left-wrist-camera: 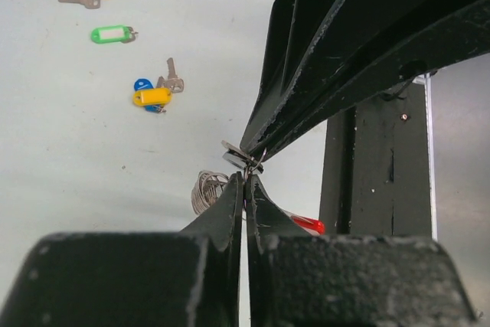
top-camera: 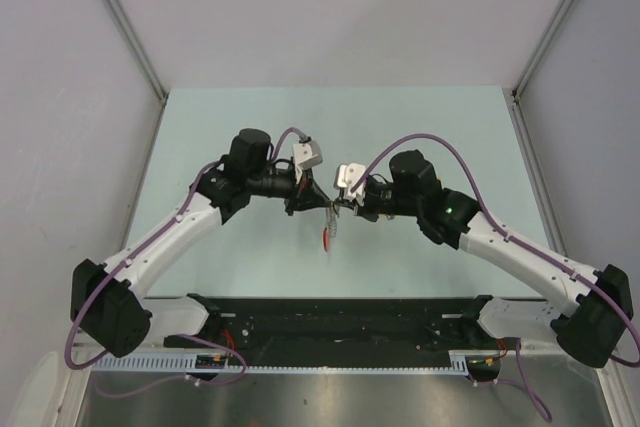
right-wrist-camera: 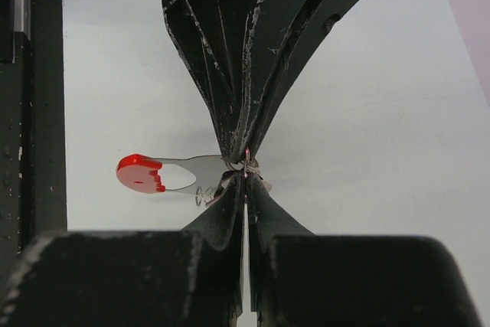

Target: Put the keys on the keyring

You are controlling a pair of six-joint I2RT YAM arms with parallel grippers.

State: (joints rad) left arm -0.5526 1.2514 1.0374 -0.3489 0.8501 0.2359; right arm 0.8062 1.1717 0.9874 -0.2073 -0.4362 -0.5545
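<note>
Your left gripper (left-wrist-camera: 245, 181) is closed, tip to tip with the closed right gripper (left-wrist-camera: 253, 151). Both pinch the keyring (left-wrist-camera: 205, 191), its red tag (left-wrist-camera: 308, 224) hanging beneath. The keys (left-wrist-camera: 151, 96) lie to the right, two of them touching; the right arm appears nearer.

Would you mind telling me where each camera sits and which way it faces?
Top external: above and behind the bases, looking down on the table; both arms show, left gripper meeting right gripper.
Left wrist: on the left arm, looking along its own shut fingers at the right gripper's tips; keys lie beyond.
Right wrist: mirrored, looking along its own shut fingers at the left gripper.
Shared: all three show the red tag of the keyring.
</note>
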